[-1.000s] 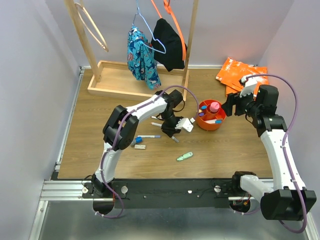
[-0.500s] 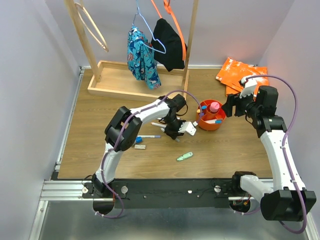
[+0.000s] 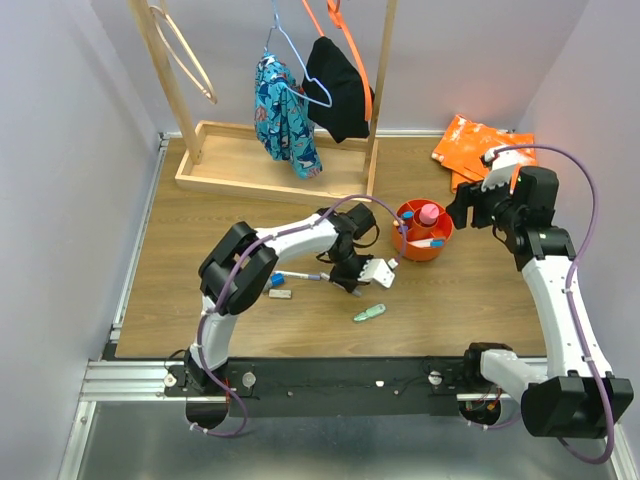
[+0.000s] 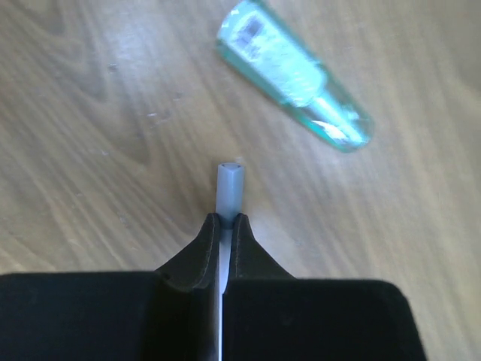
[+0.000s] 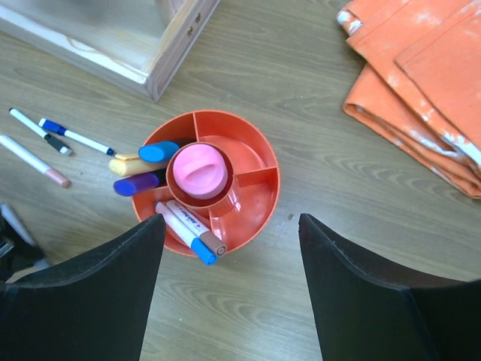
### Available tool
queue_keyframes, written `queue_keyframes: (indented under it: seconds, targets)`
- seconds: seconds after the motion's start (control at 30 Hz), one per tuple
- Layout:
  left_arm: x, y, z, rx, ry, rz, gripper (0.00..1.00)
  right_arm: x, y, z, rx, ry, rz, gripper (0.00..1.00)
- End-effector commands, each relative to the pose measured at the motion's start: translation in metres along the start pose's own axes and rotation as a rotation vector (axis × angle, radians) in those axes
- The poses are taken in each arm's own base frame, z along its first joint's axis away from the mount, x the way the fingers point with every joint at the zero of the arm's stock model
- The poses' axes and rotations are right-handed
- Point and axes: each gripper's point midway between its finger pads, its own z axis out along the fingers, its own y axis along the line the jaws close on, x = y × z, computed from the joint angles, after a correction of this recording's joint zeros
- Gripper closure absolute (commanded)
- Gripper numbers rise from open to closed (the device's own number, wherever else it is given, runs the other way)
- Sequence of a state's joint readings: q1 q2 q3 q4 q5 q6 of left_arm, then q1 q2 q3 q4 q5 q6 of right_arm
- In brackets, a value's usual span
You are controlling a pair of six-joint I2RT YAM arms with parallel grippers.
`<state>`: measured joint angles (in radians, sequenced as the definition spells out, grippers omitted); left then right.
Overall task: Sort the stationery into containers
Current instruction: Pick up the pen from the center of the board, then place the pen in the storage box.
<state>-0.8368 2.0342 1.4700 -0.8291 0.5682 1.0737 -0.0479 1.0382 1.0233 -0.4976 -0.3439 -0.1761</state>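
Note:
My left gripper (image 4: 225,222) is shut on a thin white pen (image 4: 228,184), whose pale end sticks out past the fingertips just above the wood. In the top view that gripper (image 3: 348,282) is left of the round orange cup (image 3: 420,253). A mint-green piece (image 4: 297,75) lies just ahead of the gripper, also visible as the mint-green piece (image 3: 368,313) in the top view. My right gripper (image 5: 231,226) hangs open over the cup (image 5: 259,207), which holds a round pink piece (image 5: 199,169), yellow and purple highlighters, and two white pens (image 5: 188,224).
A blue-capped pen (image 3: 296,277) and a small white item (image 3: 281,294) lie left of the left gripper. Three more pens (image 5: 45,143) lie left of the cup. An orange bag (image 3: 475,145) is at the back right; the wooden rack base (image 3: 235,160) stands behind.
My left gripper has closed on the thin pen while shifting nearer along the table. The right arm has stayed still and open.

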Motion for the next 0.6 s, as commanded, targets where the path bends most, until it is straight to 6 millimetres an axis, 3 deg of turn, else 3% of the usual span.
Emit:
queue_keyframes:
  seconds: [0.0,0.1,0.23,0.33,0.4,0.43,0.47,0.53,0.57]
  targets:
    - [-0.076,-0.004,-0.071,-0.037,-0.203,0.024,1.0,-0.015,-0.013,-0.004,0.056,-0.012,-0.015,0.21]
    - [-0.14,-0.002,-0.122,-0.051,-0.427,0.121,1.0,-0.013,-0.016,0.0,0.073,-0.012,-0.001,0.21]
    - [-0.198,0.017,-0.154,-0.086,-0.67,0.201,1.0,-0.01,-0.014,0.006,0.064,-0.016,0.034,0.21]
    - [-0.217,0.029,-0.154,-0.038,-0.774,0.128,1.0,-0.006,-0.016,0.009,0.064,0.002,0.04,0.21]
    - [-0.234,0.047,-0.157,-0.044,-0.87,0.177,1.0,-0.005,-0.017,0.011,0.069,0.012,0.035,0.22]
    - [-0.239,0.047,-0.158,0.012,-0.904,0.067,1.0,-0.004,-0.018,0.011,0.067,0.02,0.027,0.22]
    - [-0.25,0.059,-0.163,-0.024,-0.976,0.152,1.0,-0.004,-0.019,0.013,0.068,0.024,0.025,0.22]
    - [-0.259,0.063,-0.167,-0.002,-1.058,0.144,1.0,-0.005,-0.02,0.013,0.07,0.03,0.028,0.22]
    - [-0.274,0.053,-0.189,0.016,-1.139,0.188,1.0,-0.006,-0.02,0.013,0.071,0.027,0.029,0.22]
